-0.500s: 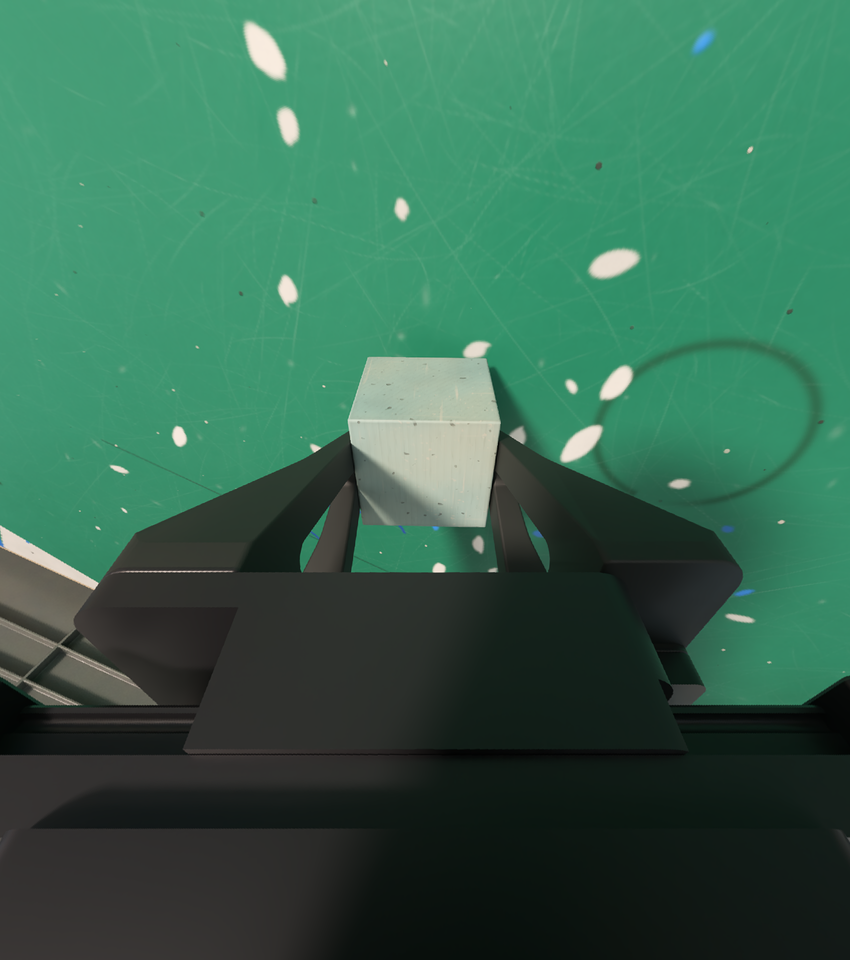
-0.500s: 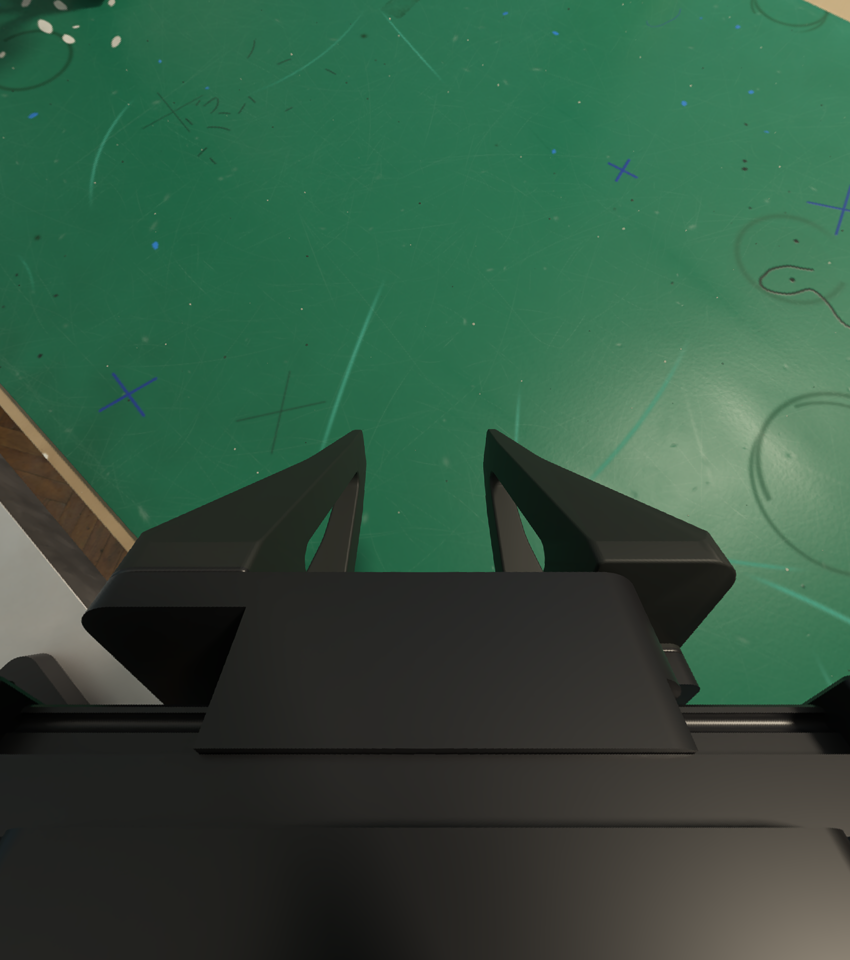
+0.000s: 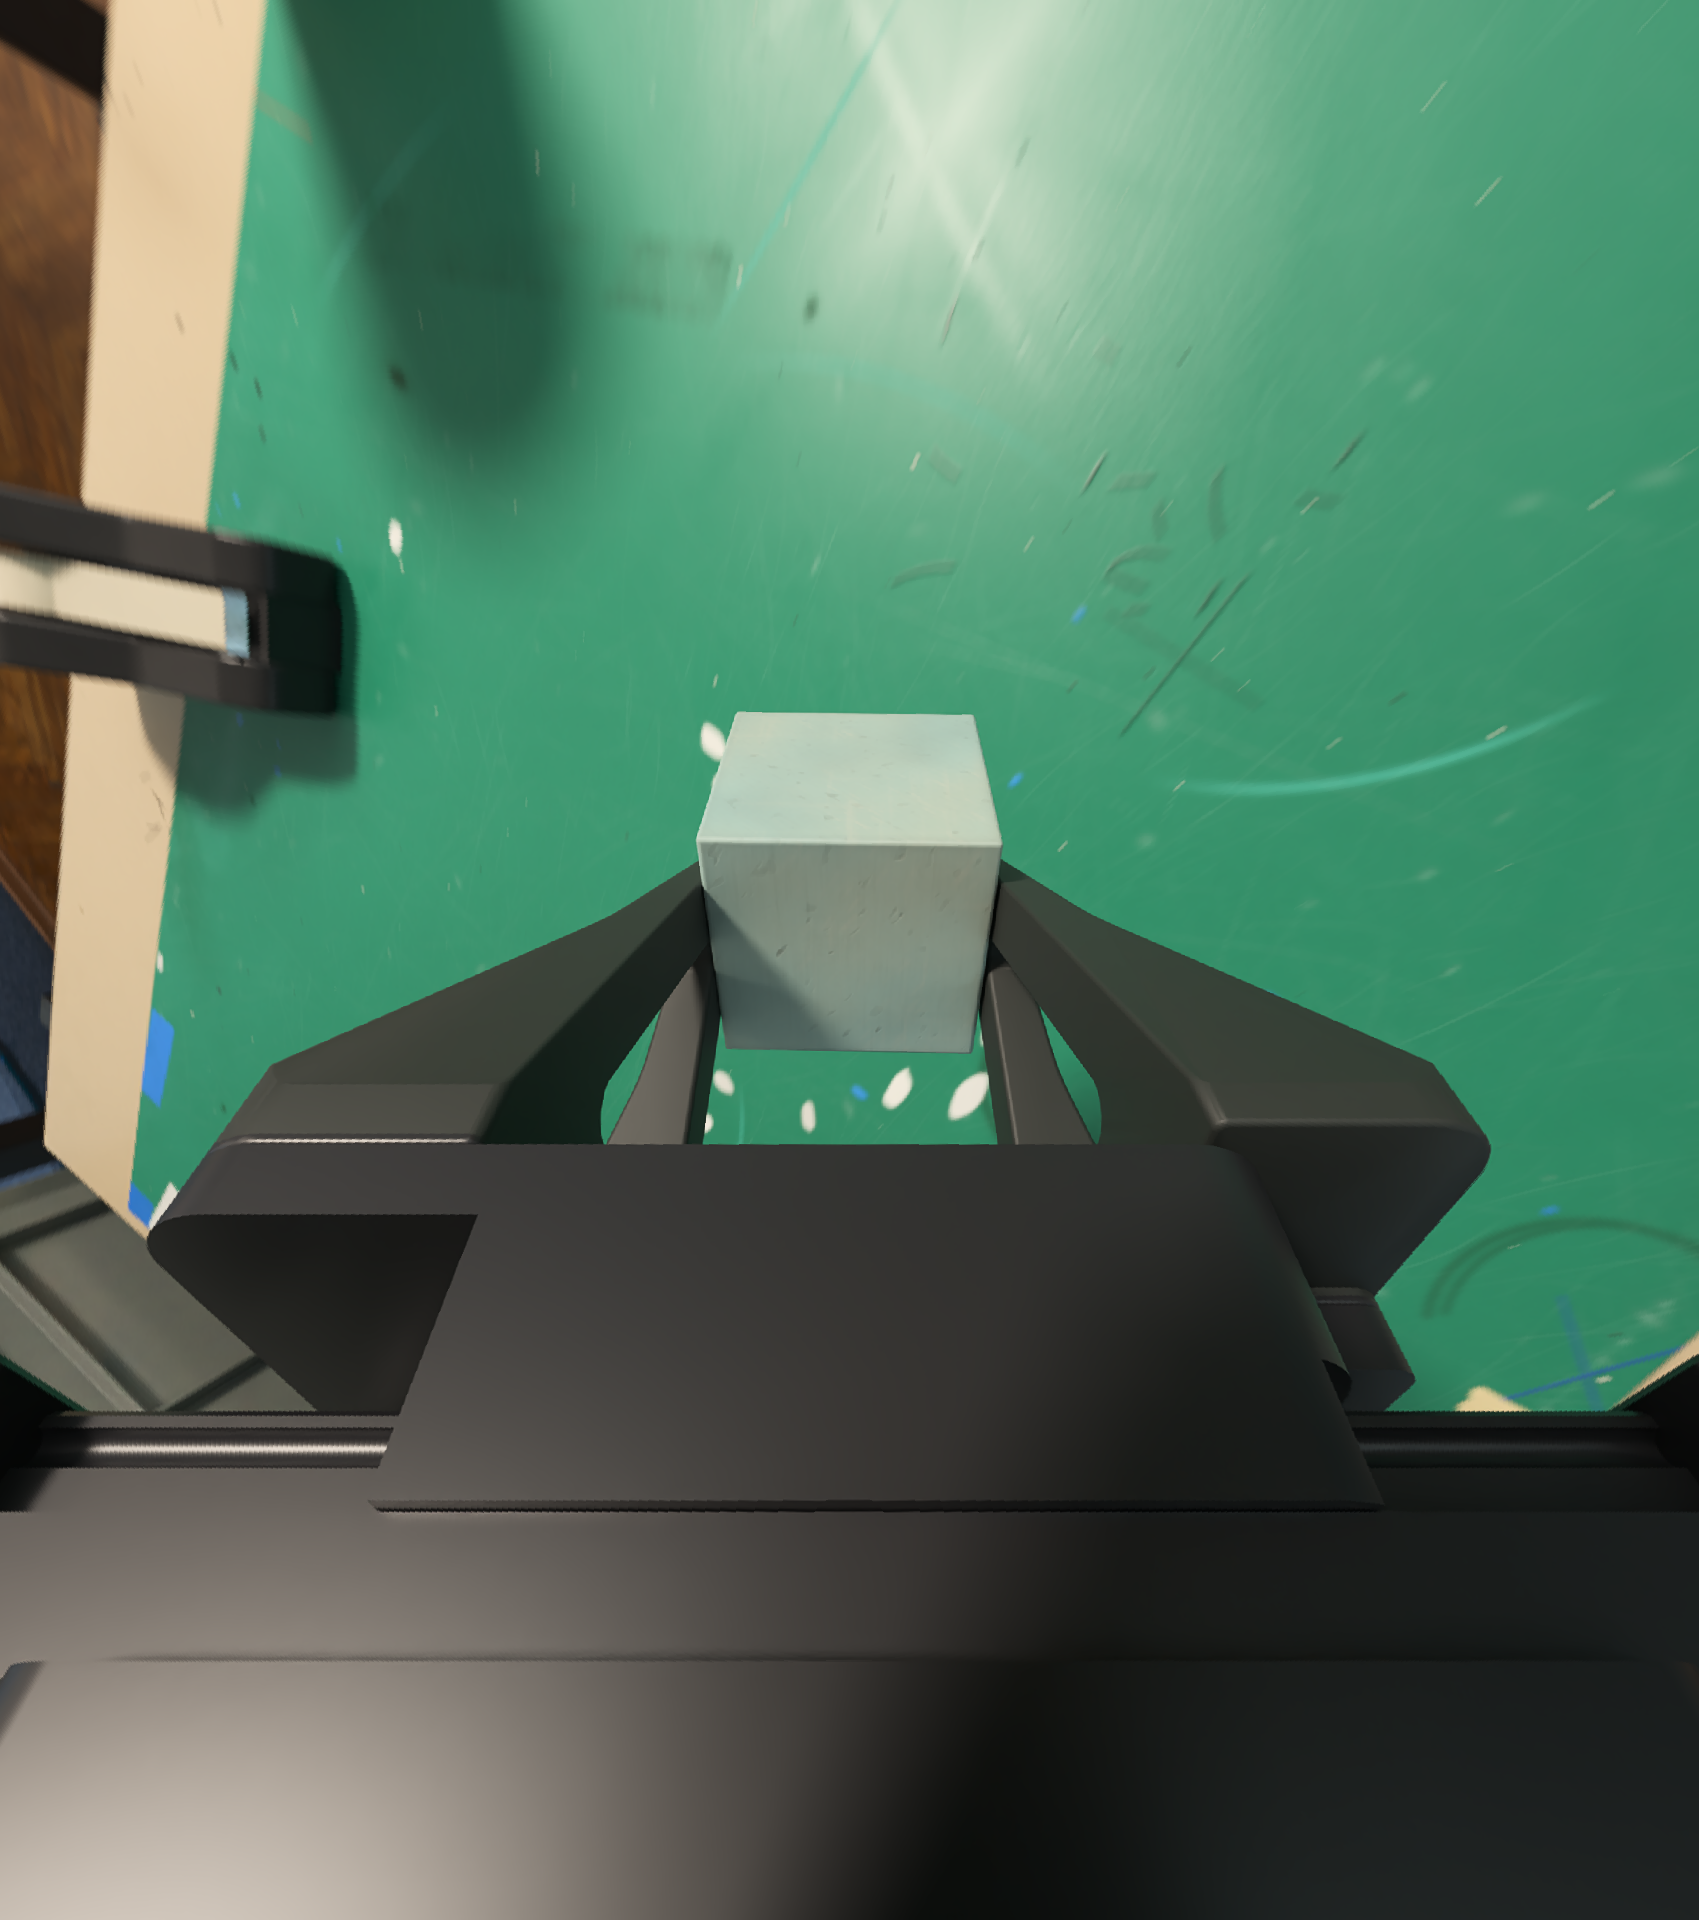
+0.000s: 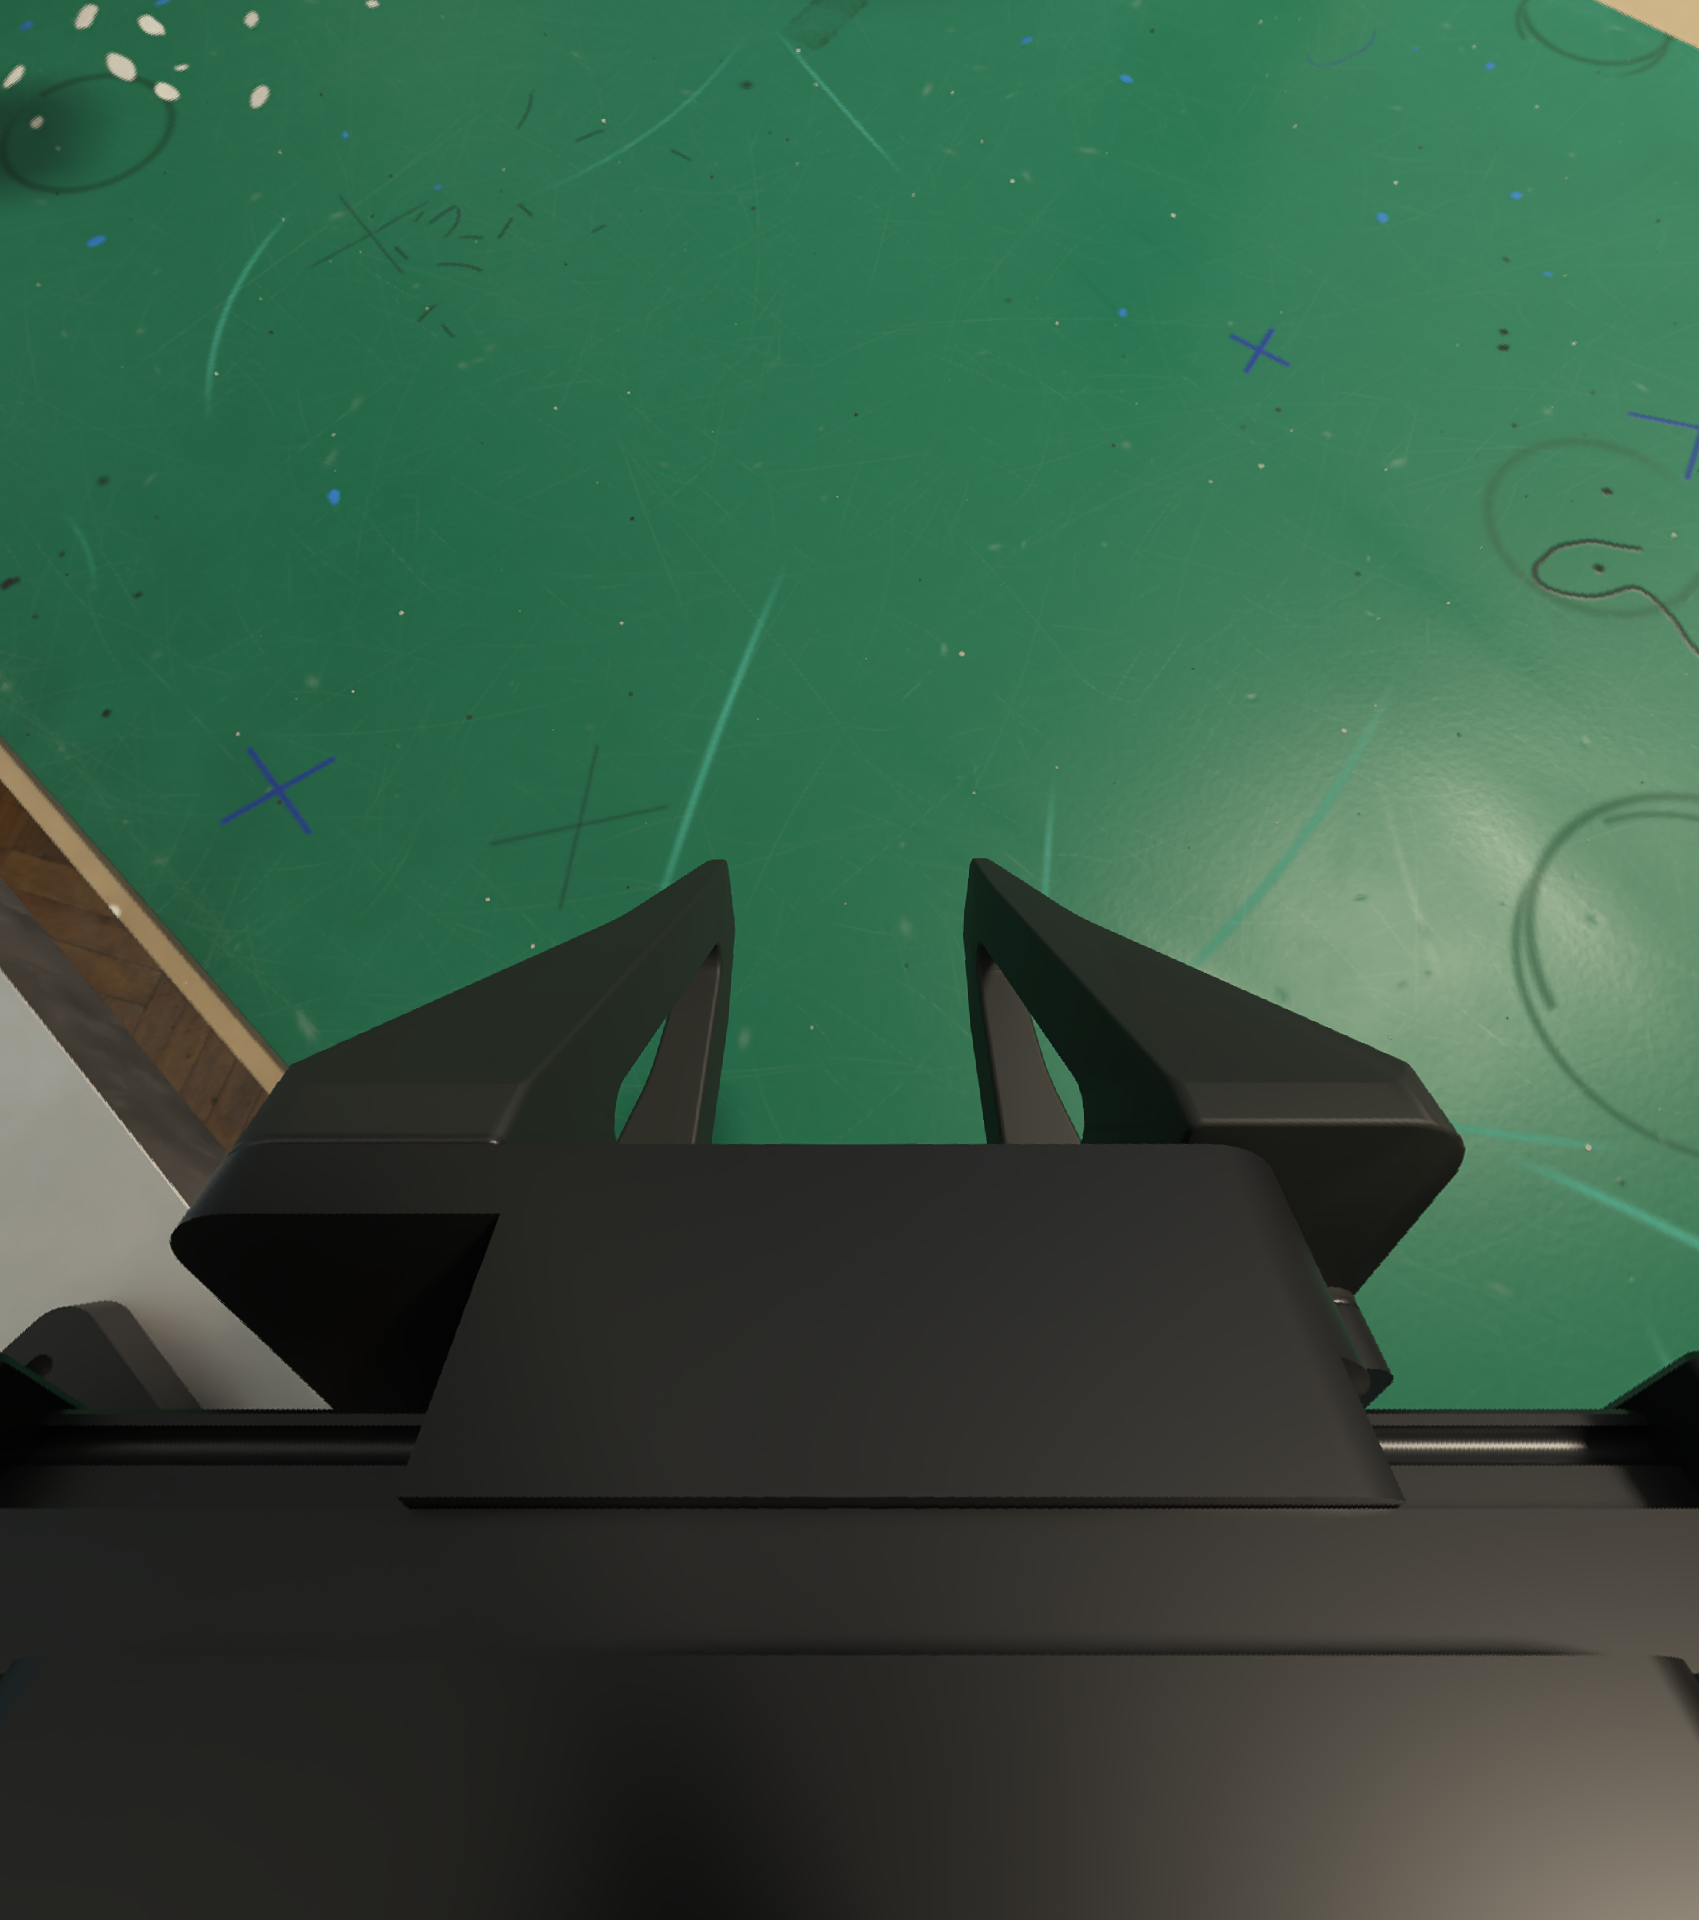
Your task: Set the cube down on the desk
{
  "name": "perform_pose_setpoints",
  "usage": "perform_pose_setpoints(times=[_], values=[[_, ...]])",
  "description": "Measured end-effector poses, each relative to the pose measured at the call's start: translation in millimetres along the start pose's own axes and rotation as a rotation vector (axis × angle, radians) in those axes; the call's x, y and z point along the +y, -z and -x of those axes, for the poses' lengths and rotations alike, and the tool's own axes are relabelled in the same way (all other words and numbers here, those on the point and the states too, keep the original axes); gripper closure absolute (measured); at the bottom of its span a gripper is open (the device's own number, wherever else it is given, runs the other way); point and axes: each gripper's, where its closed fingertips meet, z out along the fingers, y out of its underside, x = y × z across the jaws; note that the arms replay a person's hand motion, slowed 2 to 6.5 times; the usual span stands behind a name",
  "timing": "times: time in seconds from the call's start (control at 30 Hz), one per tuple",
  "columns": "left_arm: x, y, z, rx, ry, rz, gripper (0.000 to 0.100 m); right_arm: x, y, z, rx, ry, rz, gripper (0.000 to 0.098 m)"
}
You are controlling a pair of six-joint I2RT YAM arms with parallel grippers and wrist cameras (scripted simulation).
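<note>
A pale grey-blue cube (image 3: 850, 883) sits between the two black fingers of my left gripper (image 3: 850, 904), which is shut on it and holds it above the green desk mat (image 3: 1240, 520). The cube's underside and any contact with the mat are hidden. My right gripper (image 4: 847, 883) is open and empty above the same green mat (image 4: 824, 468); nothing lies between its fingers. The cube does not show in the right wrist view.
In the left wrist view a black clamp (image 3: 149, 592) grips the desk's pale wooden edge (image 3: 128, 727) at the left, with wood floor beyond. White flecks (image 4: 123, 64) and pen circles (image 4: 1655, 977) mark the mat. The desk edge (image 4: 97, 883) runs at the lower left of the right wrist view.
My left gripper has moved with the cube in it: the desk's left edge and a clamp have come into view, and the white flecks now lie behind the cube. The right gripper has moved slightly.
</note>
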Motion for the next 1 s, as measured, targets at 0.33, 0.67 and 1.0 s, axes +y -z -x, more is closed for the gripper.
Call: perform_pose_setpoints(times=[0.33,0.67,1.0], values=[[-97,46,-79,0.048,-0.091,-0.233,0.060,-1,1,2,-0.003,0.004,-0.001,0.0604],[-170,54,-163,0.142,-0.151,-0.313,0.060,-1,3,-1,0.007,0.009,-0.003,0.0607],[-202,9,-206,0.181,-0.128,-0.281,0.060,0,3,-1,0.001,0.010,-0.003,0.0611]])
